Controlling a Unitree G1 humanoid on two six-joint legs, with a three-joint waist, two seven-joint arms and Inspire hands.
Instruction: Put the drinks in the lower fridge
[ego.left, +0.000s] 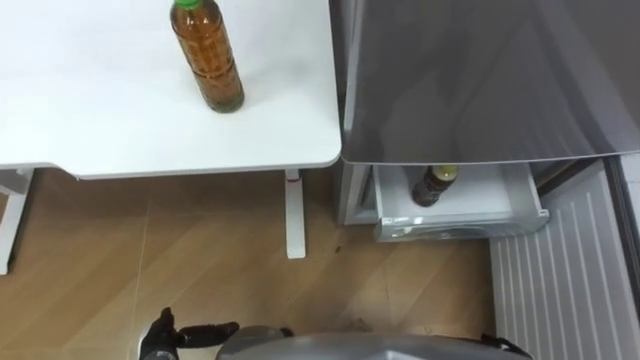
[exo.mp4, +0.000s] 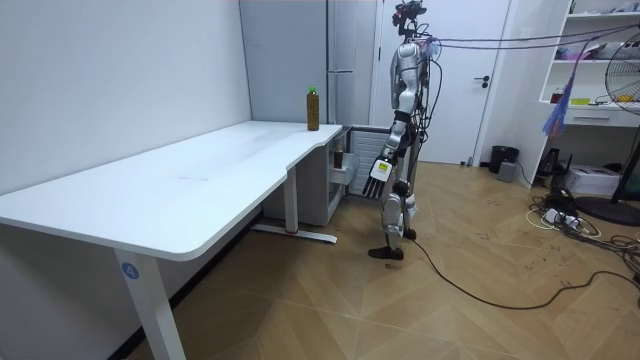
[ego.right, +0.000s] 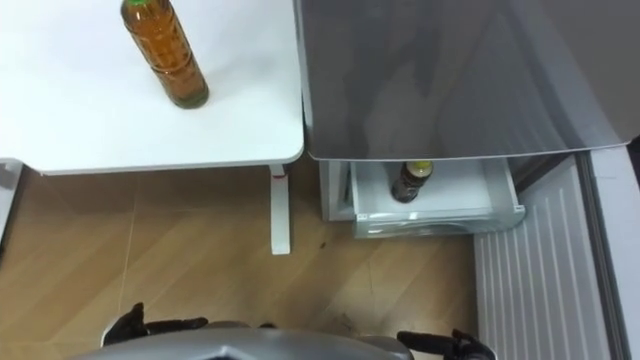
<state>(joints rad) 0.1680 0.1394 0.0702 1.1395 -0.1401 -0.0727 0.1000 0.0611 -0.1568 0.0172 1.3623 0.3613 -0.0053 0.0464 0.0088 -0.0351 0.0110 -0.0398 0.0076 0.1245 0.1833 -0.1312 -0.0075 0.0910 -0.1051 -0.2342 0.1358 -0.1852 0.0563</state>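
Note:
An amber drink bottle with a green cap (ego.left: 207, 55) stands upright near the right edge of the white table (ego.left: 90, 120), also seen as the bottle (exo.mp4: 313, 108) at the table's far end. A dark bottle with a yellow cap (ego.left: 435, 185) stands in the pulled-out white drawer (ego.left: 480, 222) of the lower fridge, under the grey fridge front (ego.left: 480, 80). I stand facing the fridge and the table's end. My left hand (ego.left: 175, 335) hangs low by my side with straight fingers, holding nothing. My right hand (ego.right: 458, 345) barely shows at the bottom edge.
A white ribbed panel (ego.left: 560, 290) lies to the right of the drawer. The table's leg (ego.left: 294, 215) stands just left of the fridge. Wooden floor (ego.left: 150, 260) stretches between me and the table.

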